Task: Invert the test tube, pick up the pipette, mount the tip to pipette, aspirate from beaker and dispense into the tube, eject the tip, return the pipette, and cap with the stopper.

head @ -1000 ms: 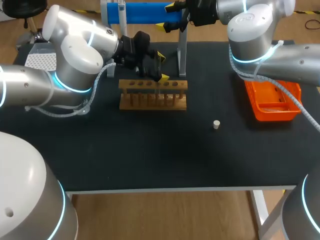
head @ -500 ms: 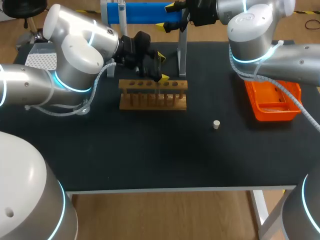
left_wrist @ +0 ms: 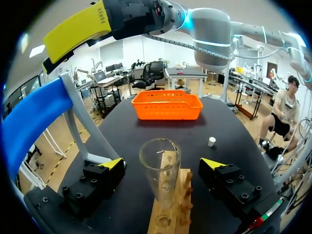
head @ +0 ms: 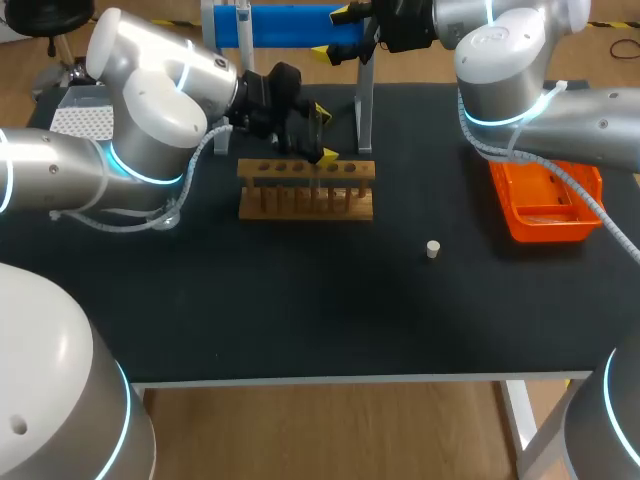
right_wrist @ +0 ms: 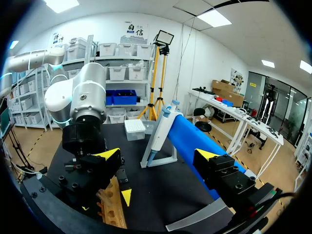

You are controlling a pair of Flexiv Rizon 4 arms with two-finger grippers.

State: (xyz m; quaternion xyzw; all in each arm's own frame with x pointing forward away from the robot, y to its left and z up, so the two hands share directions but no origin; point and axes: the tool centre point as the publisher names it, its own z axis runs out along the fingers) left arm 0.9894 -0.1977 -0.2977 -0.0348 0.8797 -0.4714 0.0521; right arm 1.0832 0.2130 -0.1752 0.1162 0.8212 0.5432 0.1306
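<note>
Left fingers (left_wrist: pixel 105 173) are standing released, one on each side of the test tube (left_wrist: pixel 160 168) and touching it on neither side. The tube is sitting mouth-up over the wooden rack (left_wrist: pixel 179 209), its lower end going down toward one of the holes. Right fingers (right_wrist: pixel 100 163) are likewise hanging spread and grasping nothing at the far edge of the table (head: pixel 300 300). The blue bar (right_wrist: pixel 192 138) of a stand is running past one of them, and the pipette (right_wrist: pixel 163 126) is leaning on that stand just ahead. The stopper (head: pixel 433 249) is lying alone on the table between the rack and the orange basket (head: pixel 545 205). Going by the upward mouth, I am judging the tube step close to finished. Doing it well is looking like a matter of keeping both left fingers off the glass rim, coming away along the tube's axis rather than sideways, and letting the tube settle before the right arm goes for the pipette's body. From above, the left wrist is covering the tube, so whether its foot is fully seated is not showing, and the left wrist view is cutting off the rack's near end. The beaker is not showing clearly anywhere, the pipette is nearly hidden from above, and the tips in the white tip box (right_wrist: pixel 134 129) are too small to tell.
</note>
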